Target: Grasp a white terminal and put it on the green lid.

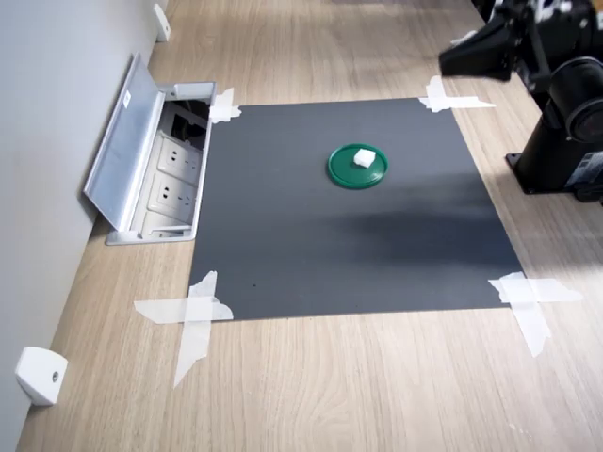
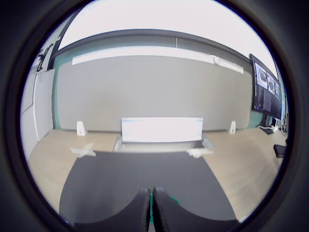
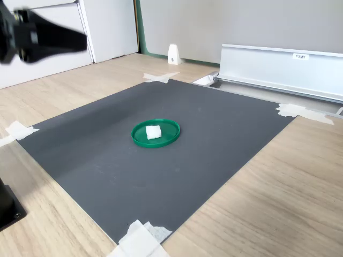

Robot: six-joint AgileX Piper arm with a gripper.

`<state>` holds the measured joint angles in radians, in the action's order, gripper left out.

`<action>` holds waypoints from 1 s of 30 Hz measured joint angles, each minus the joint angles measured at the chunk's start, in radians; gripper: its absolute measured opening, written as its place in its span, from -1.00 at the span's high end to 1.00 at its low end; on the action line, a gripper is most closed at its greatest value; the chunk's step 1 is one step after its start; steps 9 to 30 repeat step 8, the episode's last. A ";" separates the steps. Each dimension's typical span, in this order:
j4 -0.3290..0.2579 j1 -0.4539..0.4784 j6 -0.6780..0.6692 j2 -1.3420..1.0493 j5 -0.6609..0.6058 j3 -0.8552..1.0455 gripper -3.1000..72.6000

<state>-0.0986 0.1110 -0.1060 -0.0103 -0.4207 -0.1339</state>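
Already the terminal (image 1: 364, 158) sits inside the lid (image 1: 341, 172), so the pincer (image 2: 150, 212) hangs clear above, fingers together and empty.

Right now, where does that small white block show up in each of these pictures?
First exterior view: the white terminal sits on the green lid, on the black mat's upper middle.
Second exterior view: the terminal sits on the lid, mid-mat.
Wrist view: not visible; the shut claw fills the foreground.
Shared landmark: the black mat.

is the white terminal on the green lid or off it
On it. In both exterior views the white terminal sits inside the green lid's rim, with the gripper raised away from it.
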 joint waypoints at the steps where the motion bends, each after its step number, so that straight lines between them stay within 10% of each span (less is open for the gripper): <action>1: 0.000 0.000 0.000 0.000 -0.006 0.006 0.93; 30: 0.000 0.000 -0.001 0.000 -0.024 0.049 0.93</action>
